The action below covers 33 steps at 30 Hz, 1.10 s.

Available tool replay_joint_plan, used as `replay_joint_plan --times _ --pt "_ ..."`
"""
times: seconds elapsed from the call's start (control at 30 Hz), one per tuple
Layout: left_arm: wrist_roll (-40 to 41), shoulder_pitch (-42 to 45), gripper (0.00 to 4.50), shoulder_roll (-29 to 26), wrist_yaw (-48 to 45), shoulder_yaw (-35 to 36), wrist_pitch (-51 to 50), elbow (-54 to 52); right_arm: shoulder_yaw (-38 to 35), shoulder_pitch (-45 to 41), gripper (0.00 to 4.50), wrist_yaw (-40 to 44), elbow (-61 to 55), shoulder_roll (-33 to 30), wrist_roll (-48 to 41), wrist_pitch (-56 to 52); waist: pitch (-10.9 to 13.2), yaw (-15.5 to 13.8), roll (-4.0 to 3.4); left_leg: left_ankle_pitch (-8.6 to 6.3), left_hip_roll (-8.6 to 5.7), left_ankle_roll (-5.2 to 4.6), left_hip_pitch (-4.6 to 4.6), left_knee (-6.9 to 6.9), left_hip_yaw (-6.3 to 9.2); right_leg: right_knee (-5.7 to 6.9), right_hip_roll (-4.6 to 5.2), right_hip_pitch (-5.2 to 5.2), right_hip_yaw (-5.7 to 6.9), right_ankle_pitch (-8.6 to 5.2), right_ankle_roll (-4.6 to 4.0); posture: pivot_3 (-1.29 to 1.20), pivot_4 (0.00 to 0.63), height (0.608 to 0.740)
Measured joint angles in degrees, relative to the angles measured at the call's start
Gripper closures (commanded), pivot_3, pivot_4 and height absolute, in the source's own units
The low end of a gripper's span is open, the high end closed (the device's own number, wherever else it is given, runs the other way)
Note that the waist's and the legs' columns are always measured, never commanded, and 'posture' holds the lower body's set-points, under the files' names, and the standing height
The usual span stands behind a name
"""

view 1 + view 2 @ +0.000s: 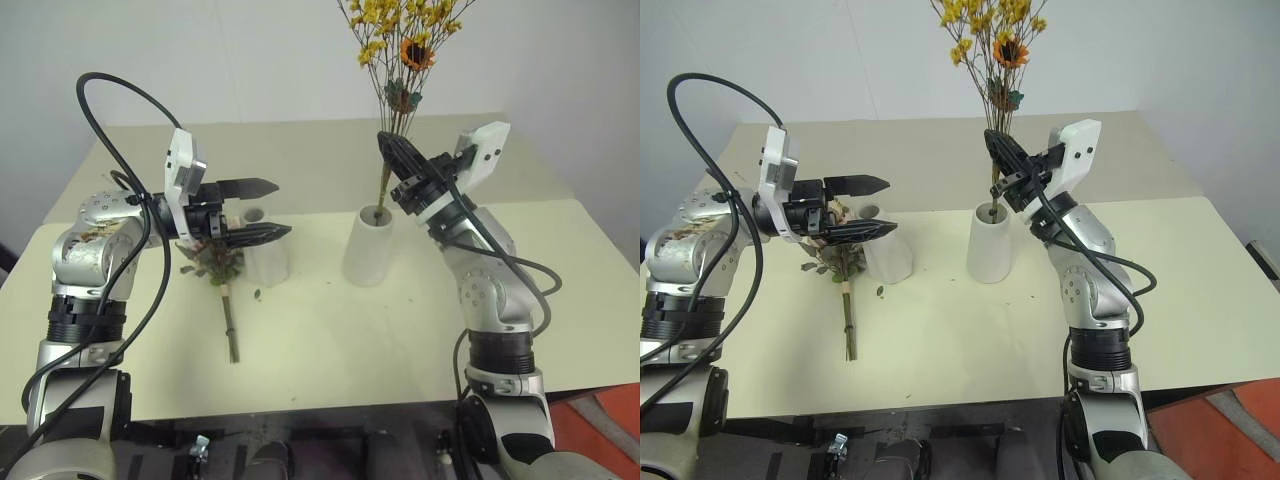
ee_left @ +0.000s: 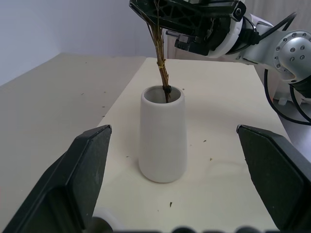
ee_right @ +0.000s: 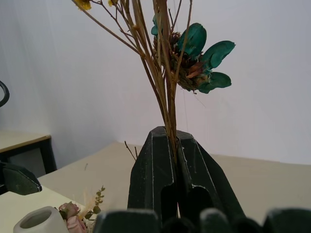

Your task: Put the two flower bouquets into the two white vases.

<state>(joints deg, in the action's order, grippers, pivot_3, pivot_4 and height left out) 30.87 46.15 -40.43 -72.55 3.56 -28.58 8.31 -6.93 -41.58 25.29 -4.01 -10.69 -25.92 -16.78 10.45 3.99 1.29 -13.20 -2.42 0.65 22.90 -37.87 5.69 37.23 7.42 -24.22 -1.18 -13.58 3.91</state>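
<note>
Right tool (image 1: pixel 385 143) is clenching the yellow spray (image 1: pixel 400 40), stems entering the stouter vase (image 1: pixel 369 246); it should be lowering them straight; left tool (image 1: pixel 268 209) is hanging released.

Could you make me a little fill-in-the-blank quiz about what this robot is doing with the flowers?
1. The right gripper is shut on the stems of the ____ spray.
2. Those stems reach down into the mouth of the white vase standing on the ____.
3. The pink rose bouquet is lying flat beside the other vase, so it is not yet ____ it.
4. The left gripper has its fingers ____.

Missing words: yellow; table; in; open
</note>
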Motion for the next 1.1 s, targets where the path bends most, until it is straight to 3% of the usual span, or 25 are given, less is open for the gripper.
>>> replay_joint_plan --times 0.53,0.73,1.0,1.1 --pt "0.0 -1.3 0.0 -0.4 0.0 0.0 0.0 -0.6 2.5 5.1 4.48 1.9 4.6 0.8 3.9 5.7 0.0 0.0 0.0 0.01 0.0 0.02 -0.02 0.0 0.0 0.0 0.0 0.0 -0.01 0.0 0.0 0.0 0.15 0.74" --pt "0.0 -1.3 0.0 -0.7 0.0 0.0 -0.1 -0.6 3.2 7.1 2.83 2.3 4.8 1.0 4.4 6.6 0.0 0.0 0.0 0.02 0.0 0.03 -0.02 0.0 0.0 0.0 0.0 -0.01 -0.01 0.0 0.0 0.0 0.15 0.74" --pt "-0.1 -2.2 0.0 -1.5 0.1 0.0 -0.1 -0.7 3.1 11.4 0.27 3.2 2.7 -0.2 4.3 6.7 0.0 0.0 0.0 0.02 0.0 0.03 -0.01 0.0 0.0 0.0 0.0 0.0 -0.01 0.0 0.0 0.0 0.15 0.74" --pt "-0.1 -2.3 0.0 -1.7 0.4 0.0 -0.2 -0.9 2.8 13.6 0.27 5.0 -0.3 -3.6 3.8 6.2 0.0 -0.1 0.0 0.02 0.0 0.03 -0.02 0.0 0.01 -0.02 -0.01 0.01 -0.01 0.0 0.0 0.0 0.15 0.74"
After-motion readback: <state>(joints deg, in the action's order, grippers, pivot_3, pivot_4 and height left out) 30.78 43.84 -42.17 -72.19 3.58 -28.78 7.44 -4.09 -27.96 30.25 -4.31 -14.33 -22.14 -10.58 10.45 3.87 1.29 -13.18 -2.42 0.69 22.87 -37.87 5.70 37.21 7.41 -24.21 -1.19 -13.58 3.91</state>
